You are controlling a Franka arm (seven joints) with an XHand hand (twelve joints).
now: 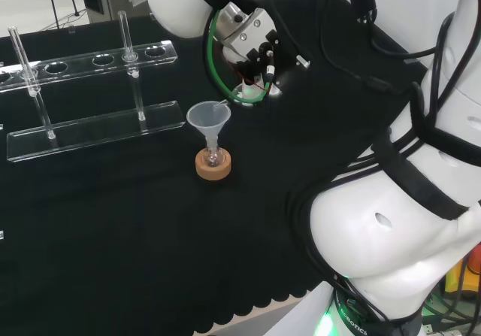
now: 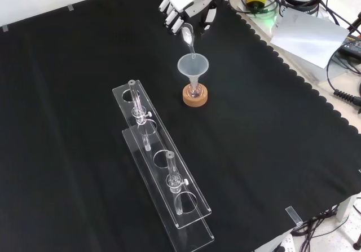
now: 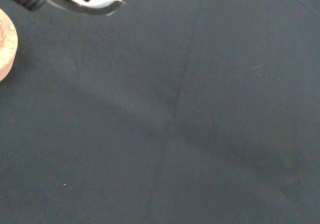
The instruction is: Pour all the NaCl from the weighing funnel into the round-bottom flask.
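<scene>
The hand (image 2: 185, 1) is curled round the weighing funnel (image 2: 188, 36); its spout is tipped just below the fingers (image 2: 171, 15), over the funnel (image 2: 193, 67) seated in the flask (image 2: 195, 93); the glass is judged light, slippery, fragile; hold by the bulb.

No text, label, number or sign can be read on any of the ware or the cloth.

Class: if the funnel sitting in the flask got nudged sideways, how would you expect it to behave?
Probably tippy: the funnel is wide on top, held only by its thin stem in the flask. It looks like clear thin ware, so likely light. The cork ring should steady the flask somewhat.
</scene>
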